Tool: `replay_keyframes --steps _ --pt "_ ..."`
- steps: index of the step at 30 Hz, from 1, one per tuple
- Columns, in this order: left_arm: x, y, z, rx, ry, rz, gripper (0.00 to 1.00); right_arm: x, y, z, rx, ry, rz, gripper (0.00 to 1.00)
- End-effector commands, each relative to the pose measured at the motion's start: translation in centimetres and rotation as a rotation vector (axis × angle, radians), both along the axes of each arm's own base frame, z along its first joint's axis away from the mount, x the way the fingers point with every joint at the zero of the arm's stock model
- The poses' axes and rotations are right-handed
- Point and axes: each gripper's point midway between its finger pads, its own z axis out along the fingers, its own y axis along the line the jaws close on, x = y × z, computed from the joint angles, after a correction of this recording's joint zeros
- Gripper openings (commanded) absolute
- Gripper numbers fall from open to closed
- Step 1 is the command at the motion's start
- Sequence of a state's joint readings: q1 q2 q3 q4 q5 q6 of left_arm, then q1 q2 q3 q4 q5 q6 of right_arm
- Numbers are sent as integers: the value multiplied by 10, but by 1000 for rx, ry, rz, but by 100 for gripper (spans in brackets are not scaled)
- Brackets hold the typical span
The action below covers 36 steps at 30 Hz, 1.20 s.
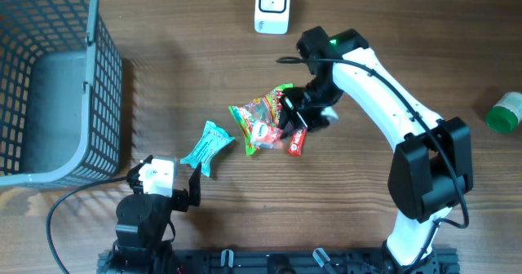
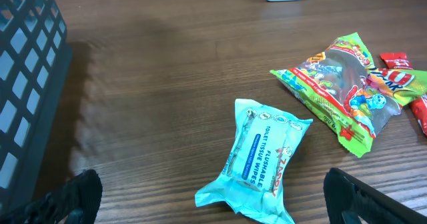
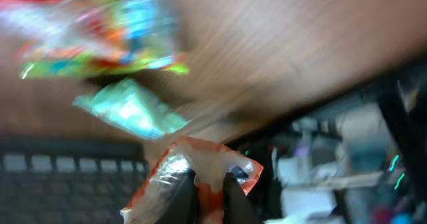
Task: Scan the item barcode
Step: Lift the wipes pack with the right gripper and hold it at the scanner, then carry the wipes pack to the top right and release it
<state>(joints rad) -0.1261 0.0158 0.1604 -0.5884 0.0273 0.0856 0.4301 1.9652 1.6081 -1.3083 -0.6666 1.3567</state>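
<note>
packet point(image 1: 296, 142): small red wrapper with a silvery crimped end, sitting a bit right of the table's point(image 1: 188, 70) middle in the overhead shot. Can't tell if its low end touches the wood

right gripper point(image 3: 210, 182): jaws pinched together on another packet, a clear and red one, above the table. The wrist view is pretty blurry, but you can see the wrapper poking up from between the two dark fingers point(image 3: 181, 192). From overhead the arm reaches in from about 1 o'clock of the packet

candy bag point(image 1: 261, 117): green and clear, colourful stuff inside, lying flat at roughly 10 o'clock of the packet. It's right up against it, overlapping or just touching, hard to call

wipes point(image 1: 208, 146): teal flushable tissue pack at 9 o'clock of the packet, past the candy bag. It's near the bag without touching and lies tilted

scanner point(image 1: 272, 6): white unit at the top edge of the table, around 12 o'clock of the packet and well apart from it

left gripper point(image 2: 210, 187): jaws spread wide with nothing in them, parked low at about 8 o'clock of the packet. Its wrist cam looks straight over the wipes, which sit just ahead of it

basket point(image 1: 104, 86): grey mesh one in the far-left top corner, 9 to 10 o'clock

green container point(image 1: 504, 111): green with a white end, way out at 3 o'clock near the right edge
</note>
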Motion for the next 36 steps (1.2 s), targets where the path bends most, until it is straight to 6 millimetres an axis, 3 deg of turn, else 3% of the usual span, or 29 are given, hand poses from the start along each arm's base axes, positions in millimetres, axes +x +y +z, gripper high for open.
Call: replay_keyframes --steps 1,3,5,7,8,10,13,18,21,26,31,34,36 --pt "0 -1 -3 15 4 -10 100 29 26 14 262 -331 261 4" --pt "0 -1 -3 15 4 -10 100 56 44 26 368 -515 305 4" --pt "0 -1 -3 15 4 -10 100 101 62 43 424 -793 336 4" --pt "0 -1 -3 15 4 -10 100 143 67 57 373 -1023 336 4" --pt "0 -1 -3 15 4 -10 100 159 62 58 307 -1088 316 4" --pt "0 -1 -3 15 4 -10 100 188 38 49 104 -1065 105 4" --pt "0 -1 -3 15 4 -10 100 225 7 45 -125 -1167 -6 4" --pt "0 -1 -3 15 4 -10 100 291 5 60 -214 -1507 -44 5" --pt "0 -1 -3 15 4 -10 100 325 -18 33 -324 -1560 -181 5" --pt "0 -1 -3 15 4 -10 100 361 -31 18 -316 -1775 -277 5" --pt "0 -1 -3 15 4 -10 100 362 -37 -21 -325 -1692 -277 5" --pt "0 -1 -3 15 4 -10 100 359 -19 -12 -212 -1727 -228 5" --pt "0 -1 -3 15 4 -10 100 358 -8 7 -117 -1794 -211 5"
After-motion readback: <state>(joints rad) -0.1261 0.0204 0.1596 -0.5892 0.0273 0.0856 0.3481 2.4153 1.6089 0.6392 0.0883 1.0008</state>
